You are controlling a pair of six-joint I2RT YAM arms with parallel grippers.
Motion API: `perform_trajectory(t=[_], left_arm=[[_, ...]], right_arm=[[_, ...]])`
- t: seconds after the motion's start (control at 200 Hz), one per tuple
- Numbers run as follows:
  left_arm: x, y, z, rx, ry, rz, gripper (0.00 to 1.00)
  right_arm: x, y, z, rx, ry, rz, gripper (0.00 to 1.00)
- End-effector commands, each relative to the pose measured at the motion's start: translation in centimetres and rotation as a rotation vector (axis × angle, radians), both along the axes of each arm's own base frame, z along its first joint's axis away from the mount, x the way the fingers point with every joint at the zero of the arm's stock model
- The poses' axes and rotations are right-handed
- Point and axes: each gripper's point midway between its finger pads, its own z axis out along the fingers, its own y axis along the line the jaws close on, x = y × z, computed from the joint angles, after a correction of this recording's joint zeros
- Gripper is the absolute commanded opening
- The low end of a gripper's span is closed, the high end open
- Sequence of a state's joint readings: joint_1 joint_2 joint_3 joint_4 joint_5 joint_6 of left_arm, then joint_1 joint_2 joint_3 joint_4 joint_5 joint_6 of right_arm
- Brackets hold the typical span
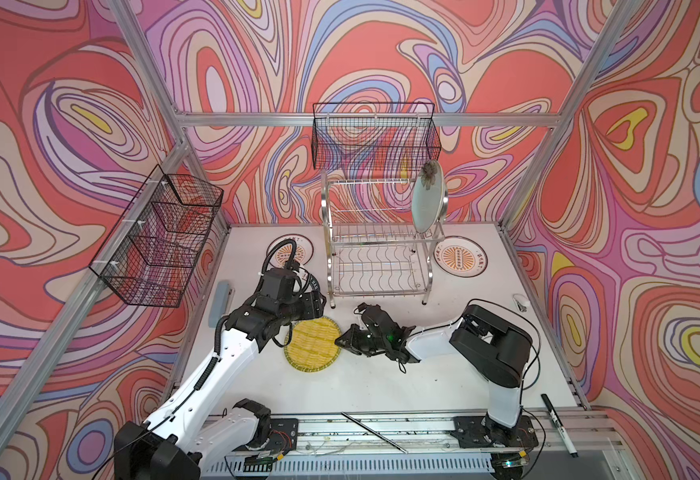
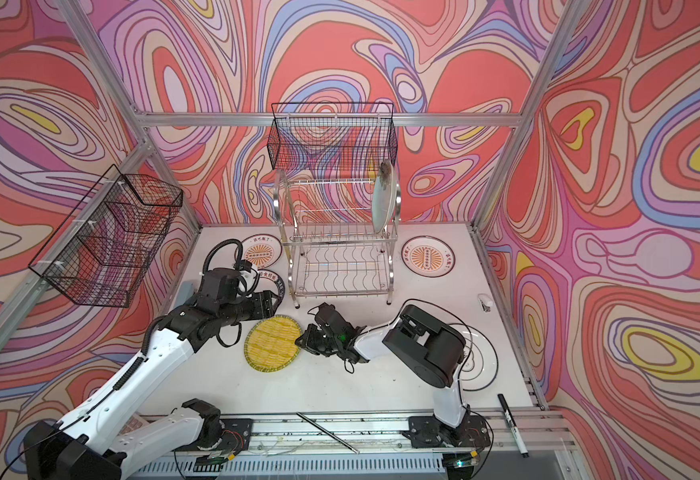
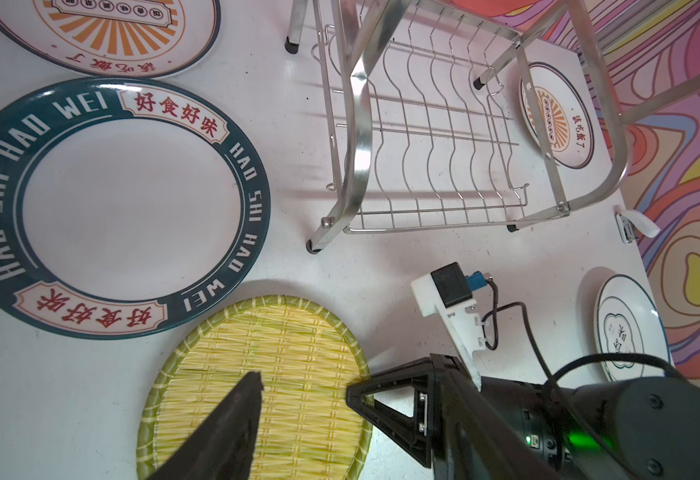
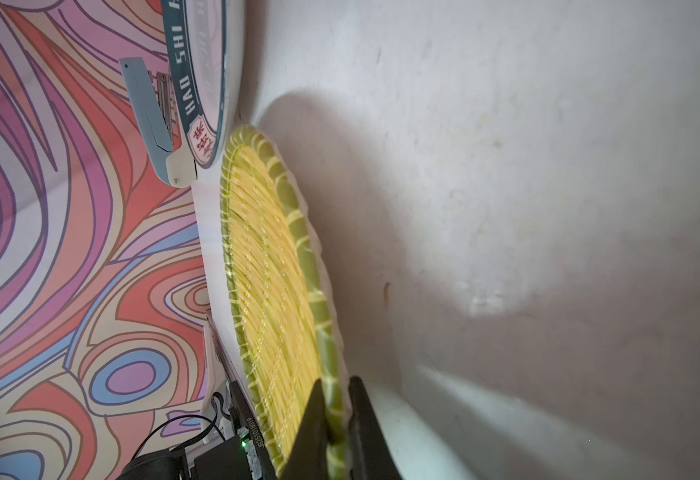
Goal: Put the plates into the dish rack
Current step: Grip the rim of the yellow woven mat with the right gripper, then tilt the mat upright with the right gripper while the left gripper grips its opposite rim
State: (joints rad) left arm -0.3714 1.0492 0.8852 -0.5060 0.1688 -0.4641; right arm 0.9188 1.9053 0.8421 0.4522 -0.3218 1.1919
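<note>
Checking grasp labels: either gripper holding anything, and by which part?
Right gripper is shut on the yellow plate, pinching its rim on the side nearest that arm. Left gripper is open and holds nothing.

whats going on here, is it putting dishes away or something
Yes, a two-armed robot is loading plates into the chrome dish rack. The right end effector is shut on the rim of the yellow woven plate in front of the rack. The left end effector hangs open nearby, holding nothing. One pale aqua plate stands on edge in the rack's upper tier. Two orange sunburst plates, a green-lettered plate and a black-ringed plate lie flat on the table.
</note>
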Motion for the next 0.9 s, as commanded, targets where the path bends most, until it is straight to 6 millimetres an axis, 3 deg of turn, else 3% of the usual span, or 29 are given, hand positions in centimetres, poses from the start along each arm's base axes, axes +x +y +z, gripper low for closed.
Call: perform_trajectory(t=[0.0, 0.155, 0.185, 0.631, 0.896], left_arm=[[-0.4, 0.1, 1.8, -0.022, -0.028, -0.005, 0.71], [-0.6, 0.2, 2.6, -0.030, -0.042, 0.000, 0.72], [-0.8, 0.2, 2.8, -0.033, -0.036, -0.001, 0.72], [-1.9, 1.0, 5.6, -0.071, -0.100, 0.038, 0.72], [-1.7, -1.1, 5.6, -0.148, -0.105, -0.052, 0.72]], right_arm=[[-0.2, -0.6, 1.6, -0.017, -0.047, 0.005, 0.04], [-0.2, -1.5, 2.6, -0.026, -0.063, -0.005, 0.00], [-0.1, -1.6, 4.1, -0.003, -0.081, -0.009, 0.00], [0.4, -3.9, 9.1, 0.013, -0.191, 0.031, 0.00], [1.5, -6.4, 13.7, 0.047, -0.306, 0.058, 0.00]])
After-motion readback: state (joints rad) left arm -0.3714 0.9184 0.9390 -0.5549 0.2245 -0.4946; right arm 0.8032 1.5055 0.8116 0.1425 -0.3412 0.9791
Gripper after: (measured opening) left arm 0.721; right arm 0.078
